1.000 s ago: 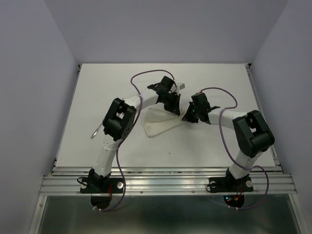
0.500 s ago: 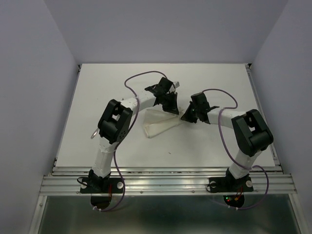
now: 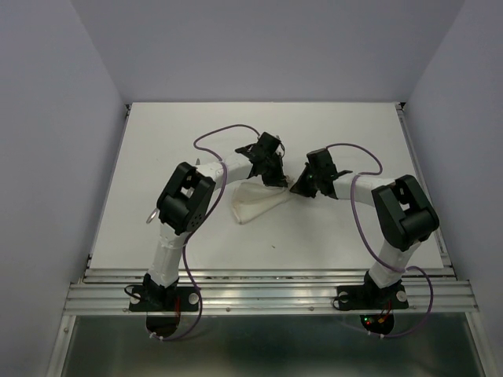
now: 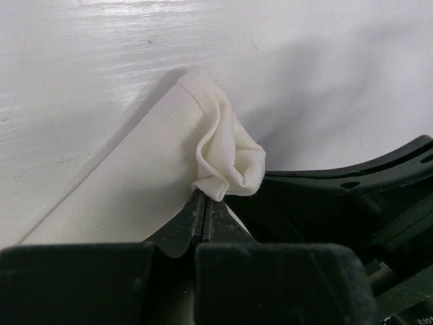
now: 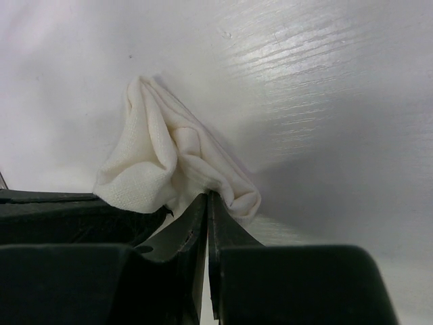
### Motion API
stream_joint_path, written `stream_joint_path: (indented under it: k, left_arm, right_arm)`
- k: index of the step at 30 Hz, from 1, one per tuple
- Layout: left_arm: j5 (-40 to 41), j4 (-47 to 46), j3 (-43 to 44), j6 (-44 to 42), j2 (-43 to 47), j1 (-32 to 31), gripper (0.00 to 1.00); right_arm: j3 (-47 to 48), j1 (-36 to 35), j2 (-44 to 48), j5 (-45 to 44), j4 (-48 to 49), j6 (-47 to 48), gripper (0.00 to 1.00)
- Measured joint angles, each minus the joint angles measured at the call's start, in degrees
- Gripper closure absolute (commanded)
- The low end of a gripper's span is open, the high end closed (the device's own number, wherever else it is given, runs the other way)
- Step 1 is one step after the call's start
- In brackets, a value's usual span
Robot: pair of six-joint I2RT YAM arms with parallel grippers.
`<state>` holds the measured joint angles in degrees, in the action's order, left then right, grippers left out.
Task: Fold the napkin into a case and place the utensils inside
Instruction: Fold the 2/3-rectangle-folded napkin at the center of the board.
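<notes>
Napkin (image 3: 253, 203): white cloth with a fine woven texture. It lies mid-table (image 3: 157, 141) as a flat, tapered fold between the arms. Left gripper (image 4: 205, 200) is clenched on one corner, where the cloth bunches into a soft roll. Right gripper (image 5: 208, 200) is clenched on the same corner, crumpled in pleats. The tabletop is white, glossy and streaked.

Off-white napkin (image 4: 135, 183), white table (image 4: 101, 68)

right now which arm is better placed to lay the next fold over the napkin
Left, probably: left claw pinches a napkin edge with flat sheet spread beside it; right claw only holds a bunched end.
</notes>
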<state>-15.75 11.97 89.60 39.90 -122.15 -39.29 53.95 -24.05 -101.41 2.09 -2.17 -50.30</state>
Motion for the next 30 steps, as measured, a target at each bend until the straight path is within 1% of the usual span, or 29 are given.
stream_joint_path:
  k: [5,8,16,22,25,30]
  left_arm:
    - [2.5,0.0,-0.4,3.4,0.0,0.0,1.00]
    - [4.0,-1.1,-2.3,4.7,0.0,-0.1,1.00]
    - [7.0,-7.6,-7.8,6.1,2.2,-1.1,1.00]
    - [7.4,-14.6,-12.6,6.1,3.7,-1.3,1.00]
    - [7.2,-16.5,-13.4,5.2,3.8,-1.3,1.00]
    - [7.2,-17.3,-13.4,2.7,3.8,-1.6,1.00]
  right_arm:
    - [0.0,0.0,-0.2,0.1,0.3,-0.5,0.91]
    - [0.0,0.0,-0.3,0.1,0.5,-0.7,0.91]
    - [0.0,0.0,-0.4,0.1,0.7,-0.9,0.91]
    - [0.0,0.0,-0.3,0.1,0.7,-0.9,0.90]
    - [-0.1,0.0,0.2,-0.4,0.4,-0.5,0.90]
    - [-0.2,0.0,3.8,-3.2,-2.6,0.6,0.89]
